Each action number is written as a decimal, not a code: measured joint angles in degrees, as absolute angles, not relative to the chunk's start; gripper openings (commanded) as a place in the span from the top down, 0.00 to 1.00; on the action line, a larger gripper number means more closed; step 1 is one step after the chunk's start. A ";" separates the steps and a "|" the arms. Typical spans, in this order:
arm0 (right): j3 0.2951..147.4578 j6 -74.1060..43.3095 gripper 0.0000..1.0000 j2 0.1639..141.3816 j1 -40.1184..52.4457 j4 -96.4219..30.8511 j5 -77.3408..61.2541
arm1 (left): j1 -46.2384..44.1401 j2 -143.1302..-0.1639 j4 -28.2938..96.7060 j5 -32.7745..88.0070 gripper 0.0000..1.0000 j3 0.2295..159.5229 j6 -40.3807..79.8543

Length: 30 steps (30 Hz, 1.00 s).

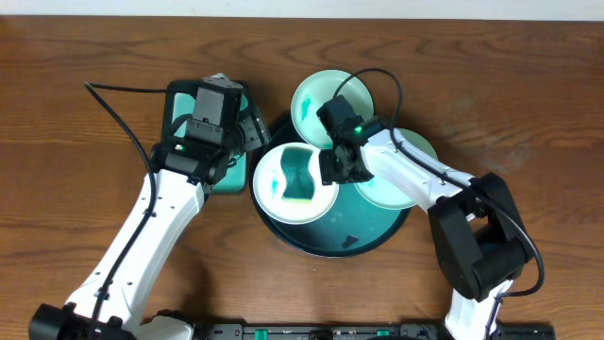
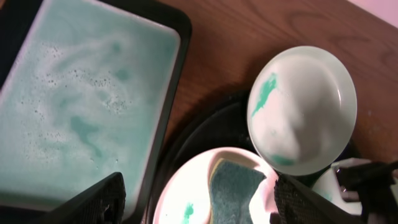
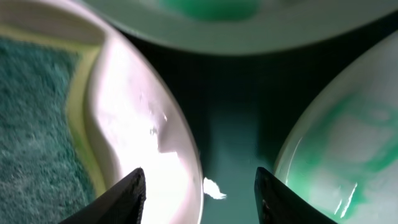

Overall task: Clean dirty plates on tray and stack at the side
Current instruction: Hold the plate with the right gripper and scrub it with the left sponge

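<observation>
As is seen from overhead, the tray sits mid-worktop with three plates on it. A sponge-bearing plate lies on its left side, a smeared plate toward the far edge, and a third plate toward the right edge. The right fingers are placed at the sponge-bearing plate's right rim, nearer than the left fingers over the sponge dish.

From the left wrist, the left fingers are shown spread and empty, with the sponge ahead between them.

From the right wrist, the right fingers are shown spread. That plate's rim is bracketed but nothing is pinched, and the sponge lies to their left.
</observation>
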<state>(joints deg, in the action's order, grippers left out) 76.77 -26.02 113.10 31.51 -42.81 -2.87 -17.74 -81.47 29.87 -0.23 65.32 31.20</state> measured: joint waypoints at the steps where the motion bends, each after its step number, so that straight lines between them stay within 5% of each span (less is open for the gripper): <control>1: 76.77 -25.87 0.52 113.10 31.40 -42.30 -2.74 | -17.74 -81.47 30.06 -0.05 0.23 65.32 31.18; 3: 76.77 -25.47 0.64 113.10 31.40 -42.06 -2.63 | -17.74 -81.47 30.50 0.89 0.23 65.32 31.18; 10: 76.77 -25.17 0.64 113.32 31.35 -41.60 -2.52 | -17.74 -81.47 30.63 5.19 0.23 64.58 31.16; 15: 76.75 -24.82 0.82 114.93 31.35 -41.08 -2.50 | -18.61 -81.95 30.70 7.46 0.23 63.24 31.05; 18: 76.75 -24.91 0.83 114.98 31.33 -40.36 -2.50 | -20.58 -83.48 30.59 8.69 0.23 63.24 31.05; 22: 76.73 -24.73 0.93 114.98 31.33 -40.10 -2.50 | -23.75 -87.53 29.52 9.63 0.35 63.24 31.24; 30: 76.73 -24.80 0.91 114.98 31.33 -39.94 -2.52 | -27.18 -92.55 29.08 10.37 0.36 63.22 31.48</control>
<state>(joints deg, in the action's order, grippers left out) 76.73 -24.80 114.98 31.33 -39.94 -2.52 -27.18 -92.55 29.08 10.37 63.22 31.48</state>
